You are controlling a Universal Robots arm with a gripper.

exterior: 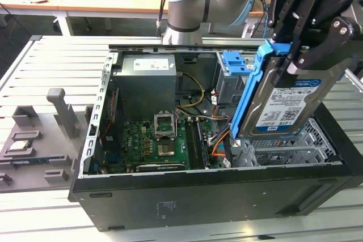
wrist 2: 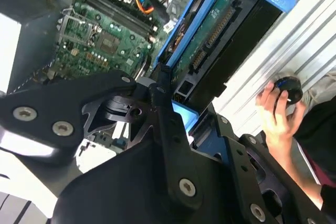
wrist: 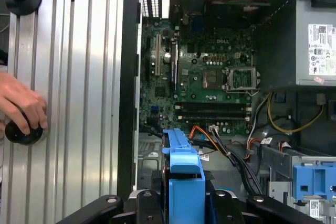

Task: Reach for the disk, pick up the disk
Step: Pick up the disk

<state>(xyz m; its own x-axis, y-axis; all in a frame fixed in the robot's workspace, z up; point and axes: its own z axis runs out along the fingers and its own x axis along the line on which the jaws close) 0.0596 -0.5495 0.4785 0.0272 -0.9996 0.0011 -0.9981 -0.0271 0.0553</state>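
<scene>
Exterior view, left to right: grey fixtures on slatted tabletop; open computer case, motherboard exposed; my fingers clamped on the disk, held tilted above the drive bay

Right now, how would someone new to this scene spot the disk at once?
Find the open computer case on the slatted table. Above its drive end, on the exterior view's right, the black gripper holds the disk tilted on edge. It alone has a silver face, white-and-blue label and blue side rails.
</scene>
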